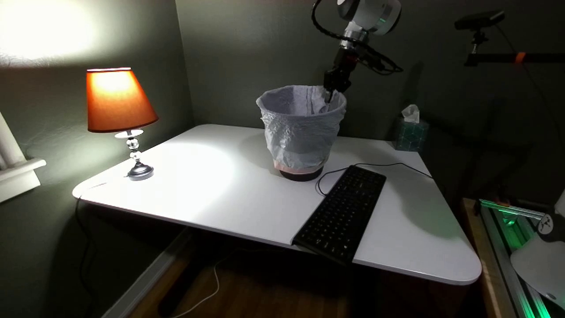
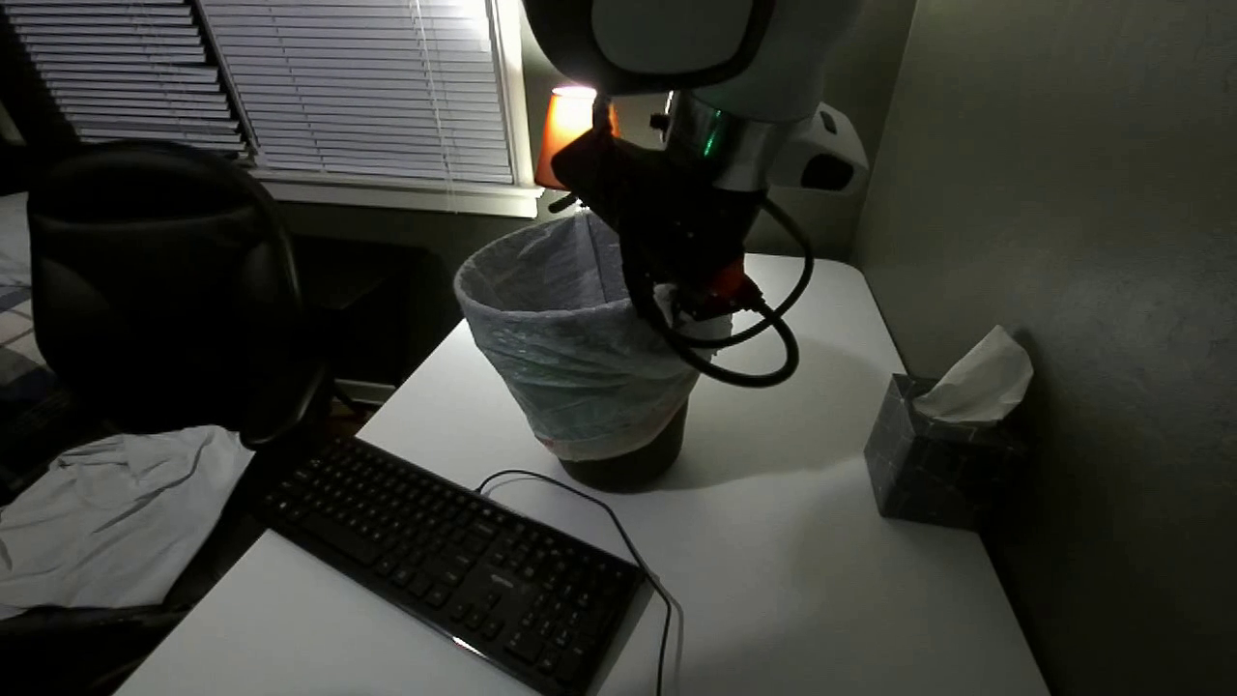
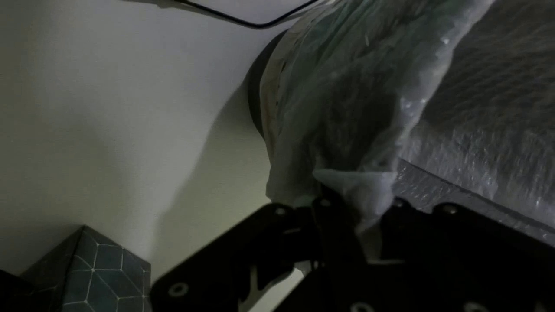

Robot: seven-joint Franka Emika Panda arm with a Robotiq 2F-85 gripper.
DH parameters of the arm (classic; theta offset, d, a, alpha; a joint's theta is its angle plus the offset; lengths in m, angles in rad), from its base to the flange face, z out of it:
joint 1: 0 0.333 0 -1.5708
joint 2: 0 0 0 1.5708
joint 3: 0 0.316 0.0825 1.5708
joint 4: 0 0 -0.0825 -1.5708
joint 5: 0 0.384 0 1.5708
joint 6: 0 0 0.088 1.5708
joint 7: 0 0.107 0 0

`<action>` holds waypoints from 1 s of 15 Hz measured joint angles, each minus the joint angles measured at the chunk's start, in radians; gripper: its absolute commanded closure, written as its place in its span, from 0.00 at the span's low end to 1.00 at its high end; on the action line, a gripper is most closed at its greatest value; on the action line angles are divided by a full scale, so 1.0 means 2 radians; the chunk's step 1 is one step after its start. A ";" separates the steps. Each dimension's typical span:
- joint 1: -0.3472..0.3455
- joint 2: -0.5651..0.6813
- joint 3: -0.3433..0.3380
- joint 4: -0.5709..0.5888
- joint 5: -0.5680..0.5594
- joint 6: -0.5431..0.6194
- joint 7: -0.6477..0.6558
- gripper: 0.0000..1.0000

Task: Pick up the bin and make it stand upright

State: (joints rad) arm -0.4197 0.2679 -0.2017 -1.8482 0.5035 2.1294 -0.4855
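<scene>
The bin point(image 1: 300, 137) stood upright on the desk point(image 1: 190, 176), mouth up and just beside the keyboard point(image 1: 344, 207). Its dark base looked like it was resting on the top, though I couldn't swear it was dead flat all round. The end effector point(image 3: 360, 206) was on the rim, on the side toward the tissue box point(image 2: 942, 459), jaws nearly together with a fold of liner point(image 3: 342, 112) bunched between them. I figured the wall was in that pinch too, but the bag hid it, so don't quote me. Handling-wise, my guess was light and kinda flexy, nothing fragile, with the liner as the annoying part: loose, crinkly, probably slippery, and happy to slide over the wall if you only caught plastic film. The rim seemed the right place to grab, since the wide tapered body looked too fat for a pinch across, but you'd want a deep bite that got the actual edge. Holding one side that high up also meant it could swing or tip on that narrow base, so I'd have let go gently and watched for snagged bag.
</scene>
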 measured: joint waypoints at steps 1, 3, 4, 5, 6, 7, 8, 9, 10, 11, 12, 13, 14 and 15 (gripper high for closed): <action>-0.001 0.001 0.000 0.003 0.003 0.000 0.000 0.47; -0.003 0.002 0.000 0.007 0.008 -0.001 0.000 0.32; -0.003 0.002 0.000 0.009 0.009 -0.001 0.000 0.25; -0.003 0.001 0.000 0.009 0.009 -0.001 0.000 0.16; -0.003 0.000 0.000 0.010 0.009 -0.001 0.000 0.10; -0.003 -0.001 0.000 0.010 0.009 -0.001 0.000 0.01; -0.002 -0.003 0.000 0.010 0.009 -0.001 0.000 0.00; -0.001 -0.006 0.000 0.009 0.009 0.000 0.001 0.00; 0.000 -0.010 0.000 0.008 0.009 0.001 0.003 0.00; 0.002 -0.015 0.000 0.006 0.007 0.004 0.006 0.00; 0.005 -0.021 0.000 0.002 0.005 0.009 0.010 0.00; 0.009 -0.029 0.000 -0.004 0.000 0.019 0.017 0.00; 0.014 -0.038 0.000 -0.012 -0.007 0.030 0.025 0.00; 0.019 -0.048 0.000 -0.022 -0.018 0.044 0.035 0.00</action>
State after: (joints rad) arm -0.3808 0.1727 -0.2012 -1.8913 0.4678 2.2172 -0.4161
